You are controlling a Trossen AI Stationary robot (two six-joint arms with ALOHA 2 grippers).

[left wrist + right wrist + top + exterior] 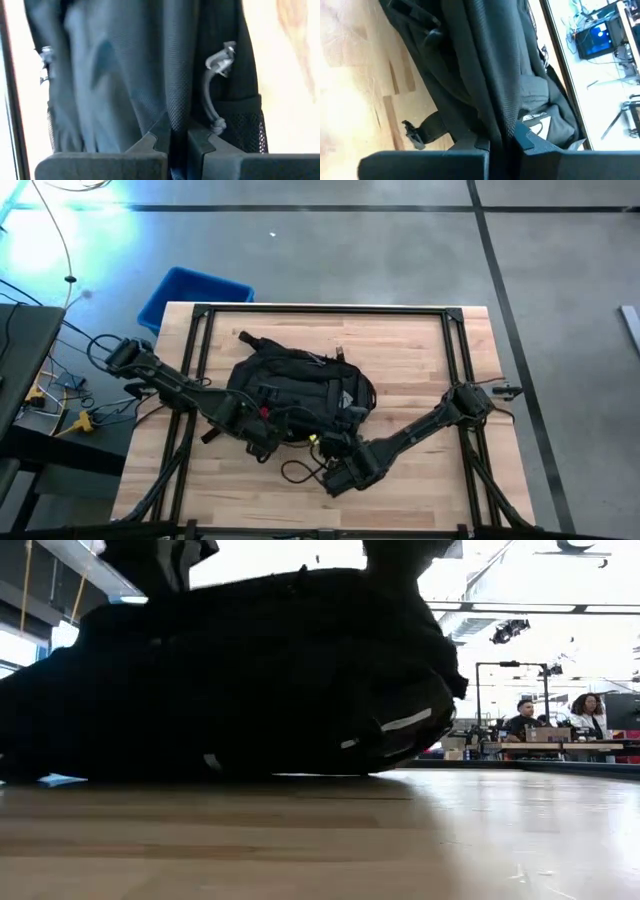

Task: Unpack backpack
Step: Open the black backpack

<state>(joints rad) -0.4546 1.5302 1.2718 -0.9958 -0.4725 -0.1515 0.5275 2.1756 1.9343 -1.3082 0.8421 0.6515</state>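
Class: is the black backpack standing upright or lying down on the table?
Lying down: the backpack sprawls flat on the table, its body low and wide in the low view.

no readable text, labels, brands or numbers on anything in view

Even overhead light, harsh backlight low down, soft wrist views.

From above, you get evenly lit wood around the backpack [300, 385], with a cyan glare patch on the floor well beyond it, past the blue bin [192, 293]. At table height the backpack [240, 680] reads as a near-black silhouette against blown-out ceiling light; the table [400, 840] below it carries a pale sheen and a soft shadow. Your wrist views are blurred up close: fabric weave near the fingers is sharpest, and wood beside the backpack washes out.
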